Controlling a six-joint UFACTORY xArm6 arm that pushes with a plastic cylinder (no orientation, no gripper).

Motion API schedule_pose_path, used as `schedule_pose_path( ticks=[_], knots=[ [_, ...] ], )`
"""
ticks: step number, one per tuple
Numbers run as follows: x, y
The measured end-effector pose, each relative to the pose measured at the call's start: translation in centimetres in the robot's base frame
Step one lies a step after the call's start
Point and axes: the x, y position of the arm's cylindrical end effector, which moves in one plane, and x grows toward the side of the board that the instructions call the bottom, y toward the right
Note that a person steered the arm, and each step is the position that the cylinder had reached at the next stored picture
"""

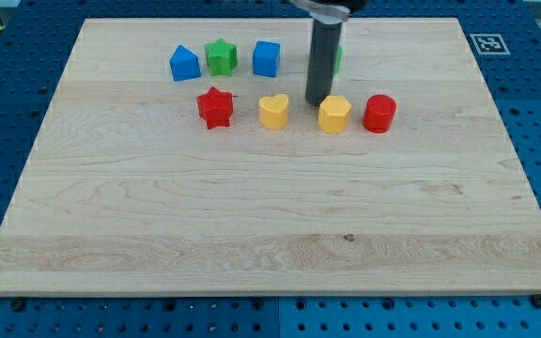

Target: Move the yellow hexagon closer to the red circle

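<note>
My tip [315,100], a bare rod with no claw and nothing held, stood just off the upper left of the yellow hexagon [334,114], between it and the yellow heart [273,111]. The hexagon sat just left of the red circle [379,113], a narrow gap between them. Along the board [252,235] lay a red star [215,107], blue house-shaped block [184,64], green star [220,56] and blue cube [267,58]; a green block [339,56] peeked from behind the rod.
</note>
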Motion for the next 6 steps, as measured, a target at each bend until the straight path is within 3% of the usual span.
schedule_pose_path(
  ticks=[3, 6],
  knots=[
    [2.8, -2.3],
    [2.8, 5.1]
  ],
)
